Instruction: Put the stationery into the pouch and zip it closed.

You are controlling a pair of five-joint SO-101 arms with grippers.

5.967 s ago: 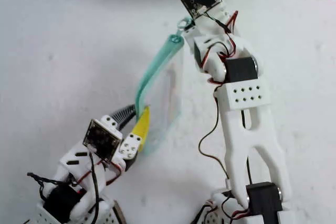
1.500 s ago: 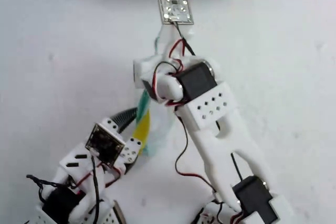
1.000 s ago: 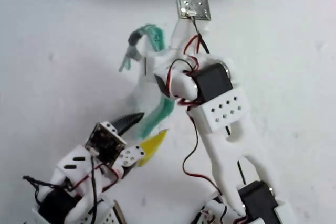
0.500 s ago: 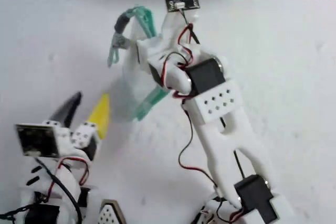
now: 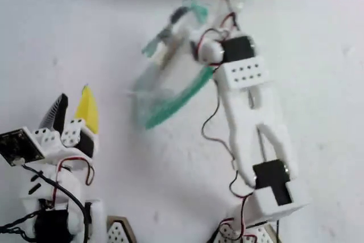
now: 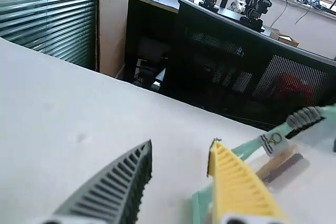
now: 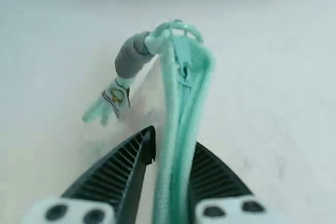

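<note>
Left gripper is idling open while the right gripper is holding the pouch by its zipper.

At the left of the white bench [image 5: 85, 38], the left gripper [image 5: 74, 96] is sitting with its black and yellow fingers spread apart, grasping nothing, well apart from the pouch. Near the middle, the clear pouch [image 5: 176, 98] is slanting across the bench, its teal zipper band [image 7: 178, 77] running along one edge. A zipper pull [image 7: 131, 59] with a grey grip is sticking out beside the band's far end. To the right, the right gripper [image 7: 172, 145] is keeping its dark fingers clenched on the zipper band.
</note>
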